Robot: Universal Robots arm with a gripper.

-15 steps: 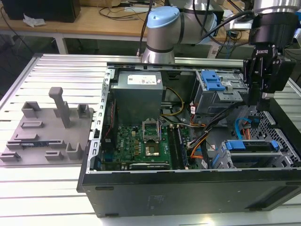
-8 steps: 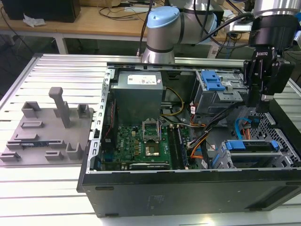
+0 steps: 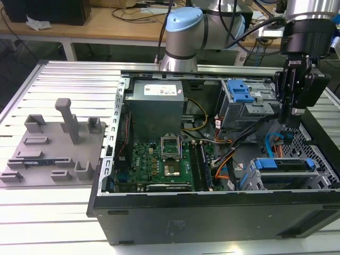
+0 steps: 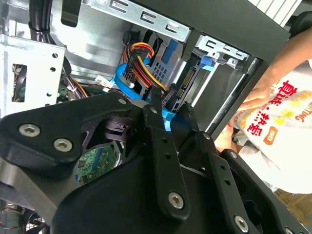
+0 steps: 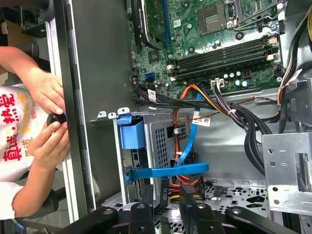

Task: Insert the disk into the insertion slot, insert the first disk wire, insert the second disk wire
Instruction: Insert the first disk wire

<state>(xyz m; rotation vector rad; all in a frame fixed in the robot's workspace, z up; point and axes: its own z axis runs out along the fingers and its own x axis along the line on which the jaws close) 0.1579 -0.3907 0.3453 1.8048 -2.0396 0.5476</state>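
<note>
The disk, seen by its blue caddy edge, sits in the insertion slot of the grey cage at the exterior view's lower right. In the first wrist view the caddy's blue end shows beside the perforated cage wall. My gripper hangs just behind that cage. Both wrist views show my gripper part shut with nothing in it: a black plug and blue flat wire lie beyond the gap. The blue wire loops across beyond the fingertips.
A taller metal box with a blue tab stands behind the gripper. Motherboard and power supply fill the case's middle. Loose cable bundles cross near the cage. A person's hands hold a small black object outside the case wall.
</note>
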